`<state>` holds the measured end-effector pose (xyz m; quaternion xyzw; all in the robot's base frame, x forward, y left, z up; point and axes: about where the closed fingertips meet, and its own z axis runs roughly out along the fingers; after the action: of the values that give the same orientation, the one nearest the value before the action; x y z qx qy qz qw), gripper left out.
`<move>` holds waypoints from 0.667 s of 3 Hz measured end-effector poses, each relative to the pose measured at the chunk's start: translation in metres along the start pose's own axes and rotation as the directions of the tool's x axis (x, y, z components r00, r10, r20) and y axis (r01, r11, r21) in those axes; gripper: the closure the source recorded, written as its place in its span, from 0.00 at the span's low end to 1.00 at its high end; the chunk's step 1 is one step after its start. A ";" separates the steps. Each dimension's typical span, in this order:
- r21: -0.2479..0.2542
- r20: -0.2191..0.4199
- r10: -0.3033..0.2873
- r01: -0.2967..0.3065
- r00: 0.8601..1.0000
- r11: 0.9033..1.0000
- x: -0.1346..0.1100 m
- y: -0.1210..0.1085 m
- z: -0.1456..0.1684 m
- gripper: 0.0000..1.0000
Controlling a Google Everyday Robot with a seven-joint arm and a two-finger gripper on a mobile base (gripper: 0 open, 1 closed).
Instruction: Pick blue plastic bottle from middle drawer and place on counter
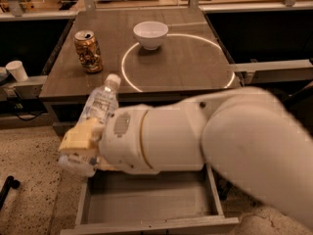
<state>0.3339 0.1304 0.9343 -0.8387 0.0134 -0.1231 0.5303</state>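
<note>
Speckled terrazzo floor (29,151) and dim workbenches frame a grey-brown counter (181,67) marked with a thin white circle (221,47). On it stand a gold-brown drink can (88,51), opened, near the left edge, and a white bowl (150,35) on the circle's far rim, well apart from the can. The can's ornate print cannot be read.

Below the counter's front, the robot's bulky white arm (230,136) reaches in from the right. Its gripper (78,148) hangs off the counter's front-left corner, over the left wall of the open middle drawer (146,207) – a deep grey metal tray with a flat floor. The yellowish finger pads (80,135) are clamped around the lower half of the blue plastic bottle (100,104), held clear of the drawer.

The bottle tilts, its white cap (112,80) up and to the right, showing against the counter's front edge just below the can. Its pale label (101,101) carries no legible writing. A white paper cup (17,70) sits on a ledge at far left.
</note>
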 end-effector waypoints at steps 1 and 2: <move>0.017 -0.028 0.008 -0.008 1.000 1.000 0.022 -0.021 -0.027 1.00; 0.017 -0.028 0.008 -0.008 1.000 1.000 0.022 -0.022 -0.027 1.00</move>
<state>0.3474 0.1129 0.9687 -0.8323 0.0233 -0.1330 0.5376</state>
